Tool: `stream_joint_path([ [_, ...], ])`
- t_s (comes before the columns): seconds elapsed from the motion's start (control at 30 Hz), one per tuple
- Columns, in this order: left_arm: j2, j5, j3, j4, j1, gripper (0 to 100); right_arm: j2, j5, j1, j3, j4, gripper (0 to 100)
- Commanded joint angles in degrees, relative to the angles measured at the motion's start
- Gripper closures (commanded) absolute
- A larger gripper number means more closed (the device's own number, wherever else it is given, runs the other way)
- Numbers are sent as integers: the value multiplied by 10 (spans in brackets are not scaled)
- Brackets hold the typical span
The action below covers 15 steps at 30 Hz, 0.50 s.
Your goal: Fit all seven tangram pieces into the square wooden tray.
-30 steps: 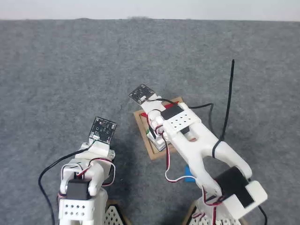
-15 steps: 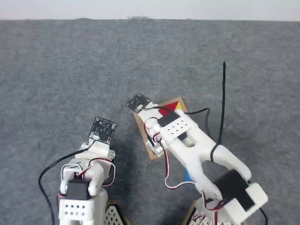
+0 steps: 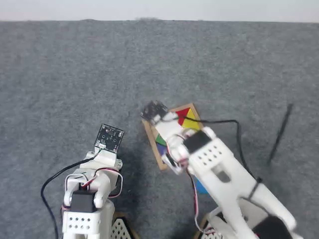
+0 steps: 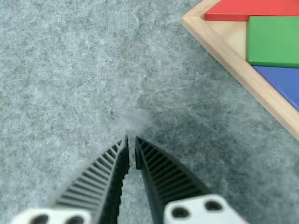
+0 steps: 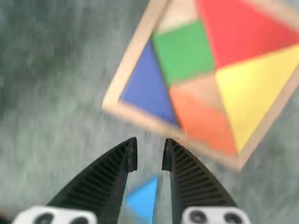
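1. The left pincer point(image 4: 131, 142) is nearly shut and empty, over the carpet point(image 4: 70, 70). The tray point(image 4: 224, 51) lies near, to its right.
2. Inside the tray: red piece point(image 5: 238, 32), green piece point(image 5: 184, 49), dark blue piece point(image 5: 145, 88), orange piece point(image 5: 205, 121), yellow piece point(image 5: 252, 88).
3. The right pincer point(image 5: 149, 149) is open a little, empty, just outside the tray's edge. Its wrist view shows a light blue piece point(image 5: 142, 198) on the carpet under it.

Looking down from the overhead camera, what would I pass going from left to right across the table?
left arm → square wooden tray → black cable. The right arm overlaps the tray, so it is left out of the order.
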Motion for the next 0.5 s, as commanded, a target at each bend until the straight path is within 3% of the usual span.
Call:
stream_joint_path([
  [0.0, -10, -4, -6, 2, -3, 978, -45, 121, -3, 44, 44, 903],
  [0.2, -10, -4, -6, 2, -3, 978, -44, 178, -1, 94, 54, 900],
  [0.47, -10, -4, -6, 2, -3, 978, -1, 215, 115, 113, 49, 725],
])
